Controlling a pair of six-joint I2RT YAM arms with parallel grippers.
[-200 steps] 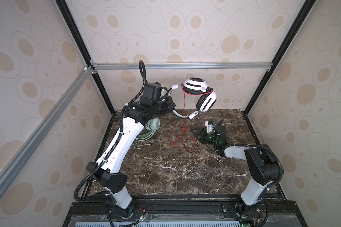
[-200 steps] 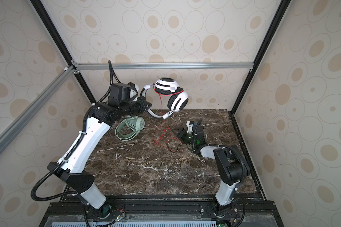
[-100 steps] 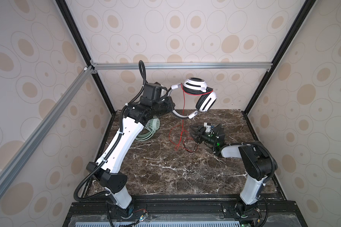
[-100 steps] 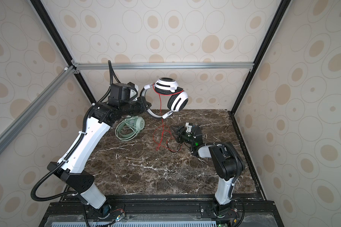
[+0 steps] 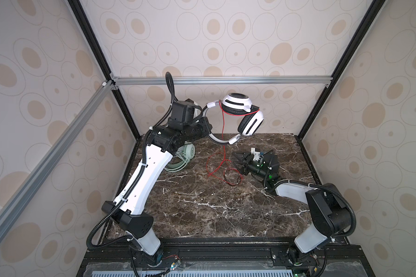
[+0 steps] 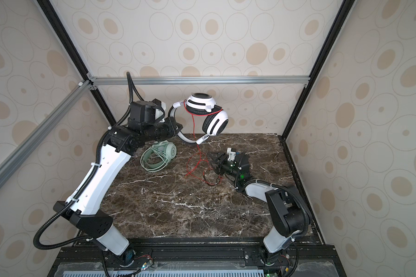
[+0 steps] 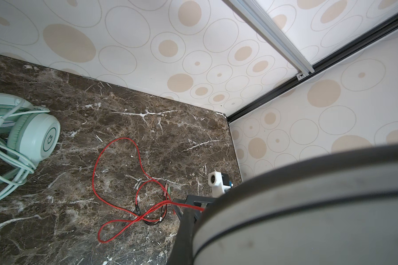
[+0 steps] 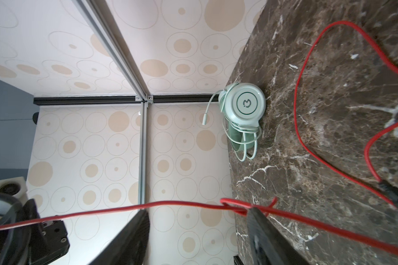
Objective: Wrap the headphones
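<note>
Red cable (image 5: 223, 129) drops plumb from the white-and-black headphones (image 5: 241, 115), held high over the worktop's (image 5: 202, 211) far edge in both top views. The left gripper (image 5: 208, 130) is clamped on the headband (image 5: 217, 142). Slack pools mid-worktop, just beside the right gripper (image 5: 237, 160), which sits low with its jaws apart. Mint green headphones (image 6: 159, 156) lie near the far left corner, their cable wound.

Left wrist view: grey headband fills the near field.

Right wrist view: cable runs crosswise through the gap between the fingers (image 8: 267, 238), touching one tip. Right arm is nearer, so closing on the strand looks next.
</note>
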